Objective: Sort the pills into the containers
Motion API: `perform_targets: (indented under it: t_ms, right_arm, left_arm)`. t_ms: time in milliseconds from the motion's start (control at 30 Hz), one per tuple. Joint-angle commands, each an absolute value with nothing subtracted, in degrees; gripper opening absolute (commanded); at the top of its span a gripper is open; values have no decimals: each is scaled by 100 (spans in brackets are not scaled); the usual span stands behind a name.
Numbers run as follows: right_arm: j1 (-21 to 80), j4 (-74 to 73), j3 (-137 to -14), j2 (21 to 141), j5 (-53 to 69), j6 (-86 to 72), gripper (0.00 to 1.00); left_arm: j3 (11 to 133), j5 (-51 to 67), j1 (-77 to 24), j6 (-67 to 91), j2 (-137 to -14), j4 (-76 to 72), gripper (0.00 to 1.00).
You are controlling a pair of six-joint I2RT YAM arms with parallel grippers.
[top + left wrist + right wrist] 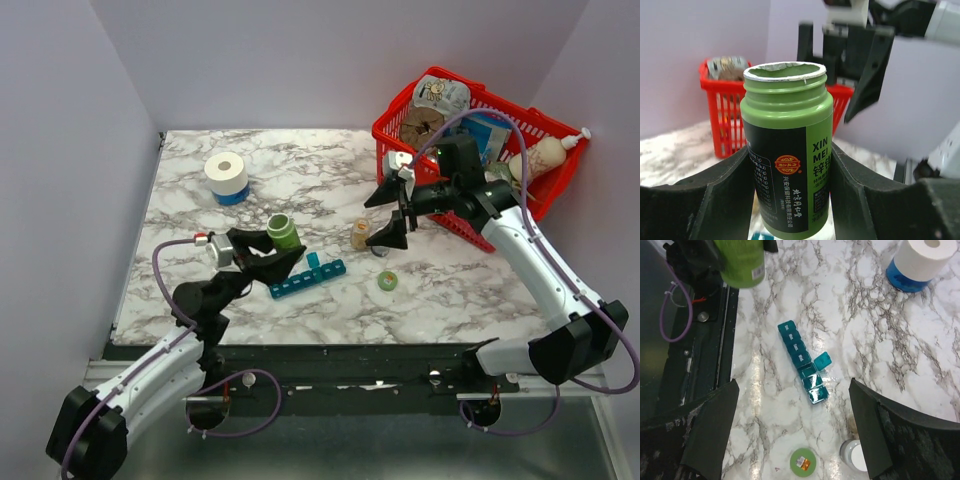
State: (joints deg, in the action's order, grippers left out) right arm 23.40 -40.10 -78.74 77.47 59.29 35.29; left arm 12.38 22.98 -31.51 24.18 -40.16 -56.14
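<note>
Lying flat: teal organiser [801, 359], one compartment open.

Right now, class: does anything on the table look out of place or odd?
One lid on the pill organiser stands flipped open, partway along the row. A green cap lies loose on the table.

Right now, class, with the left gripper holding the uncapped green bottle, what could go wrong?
The green bottle in the left gripper has a wide mouth; only one pill organiser compartment stands open, so tipping may scatter contents over the table. The open right gripper isn't steadying the organiser, so a nudge could shift it.
</note>
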Motion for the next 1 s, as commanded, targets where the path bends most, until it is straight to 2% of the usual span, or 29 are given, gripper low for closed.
perform_targets:
  t_ms: [0, 200, 300, 333, 433, 533, 567, 600, 667, 800, 867, 967]
  right_arm:
    - [2171, -3683, -7787, 7725, 6284, 3445, 100]
    - [2092, -3613, -7691, 7717, 6328, 3402, 100]
    - [2057, -3595, -7682, 7717, 6363, 3384, 100]
    - [2048, -3595, -7682, 7725, 6363, 3375, 100]
    - [2030, -3577, -7699, 7769, 6407, 3331, 100]
    - [2013, -3577, -7673, 7682, 6355, 3313, 100]
    - [1995, -3542, -7612, 7656, 6346, 3313, 100]
    - [1978, -3507, -7585, 7638, 6346, 3313, 100]
    - [1978, -3454, -7611, 7707, 6363, 3270, 100]
    - [1969, -3489, -7690, 7735, 6284, 3182, 100]
    - [1960, -3489, -7690, 7726, 6267, 3217, 100]
    - [1960, -3498, -7638, 7699, 6101, 3269, 100]
  left_arm:
    - [1213, 1732, -2980, 3603, -4350, -8270, 0]
    - [1449, 1582, -2795, 4331, -4763, -9694, 0]
    - [2073, 2265, -2786, 4579, -4799, -9686, 0]
    - [2205, 2807, -2777, 4527, -4790, -9616, 0]
    - [2320, 2971, -2672, 3264, -4405, -7581, 0]
    - [2837, 3619, -2698, 3410, -4325, -7296, 0]
    - [3152, 3891, -2716, 3297, -4237, -6521, 0]
    - [3190, 3824, -2707, 2374, -4062, -5860, 0]
    - [2894, 3211, -2655, 1541, -3526, -4585, 0]
    - [3663, 4286, -2609, 2161, -4076, -4019, 0]
    - [3814, 4272, -2628, 1366, -4149, -2654, 0]
    - [3656, 3999, -2610, 126, -3955, -1545, 0]
